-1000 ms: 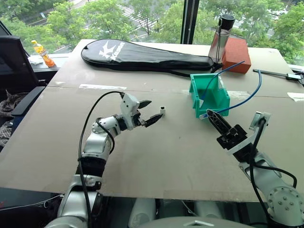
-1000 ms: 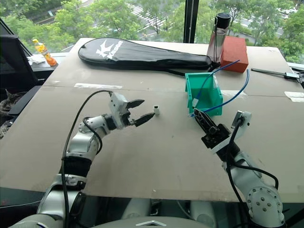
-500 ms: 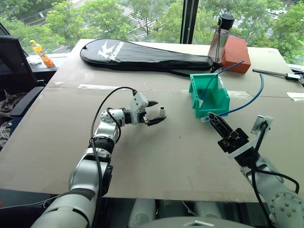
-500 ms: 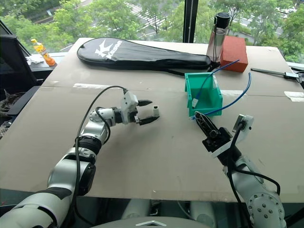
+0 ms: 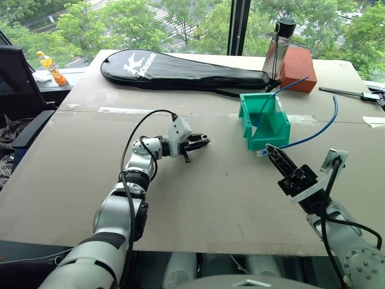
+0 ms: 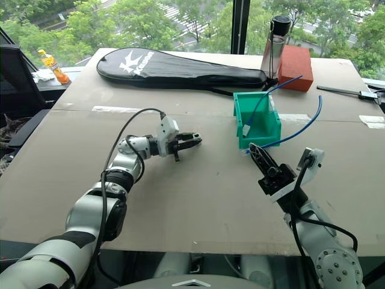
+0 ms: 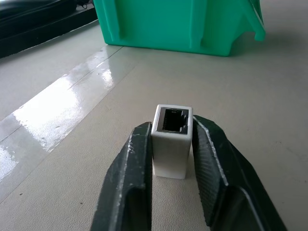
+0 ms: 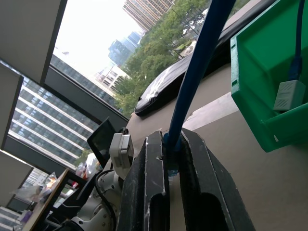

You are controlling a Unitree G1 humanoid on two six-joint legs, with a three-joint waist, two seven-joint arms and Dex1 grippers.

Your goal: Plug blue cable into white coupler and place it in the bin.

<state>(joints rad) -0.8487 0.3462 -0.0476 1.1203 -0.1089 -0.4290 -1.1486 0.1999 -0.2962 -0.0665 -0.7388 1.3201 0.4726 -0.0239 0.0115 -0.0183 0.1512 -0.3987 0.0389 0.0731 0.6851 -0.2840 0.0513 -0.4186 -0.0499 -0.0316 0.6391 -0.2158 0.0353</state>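
Observation:
The white coupler (image 7: 169, 149) stands on the tabletop with its dark opening facing up. My left gripper (image 5: 203, 142) is shut on it, one black finger (image 7: 137, 168) pressed against each side. The teal-green bin (image 5: 271, 133) sits a little beyond and to the right, its lowered lip toward me. My right gripper (image 5: 271, 150) hovers just in front of the bin, shut on the blue cable (image 5: 313, 136) near its plug end. From there the cable (image 8: 199, 62) arcs up and away to the right.
A second blue cable with a white block (image 8: 287, 95) on its end lies inside the bin. A black racket bag (image 5: 180, 69), a bottle (image 5: 280, 45) and a red-brown block (image 5: 299, 67) line the table's far side. An orange bottle (image 5: 53, 67) stands far left.
My left gripper reached forward to the white coupler and closed its open fingers on it. The right gripper has kept its hold on the blue cable in about the same place.

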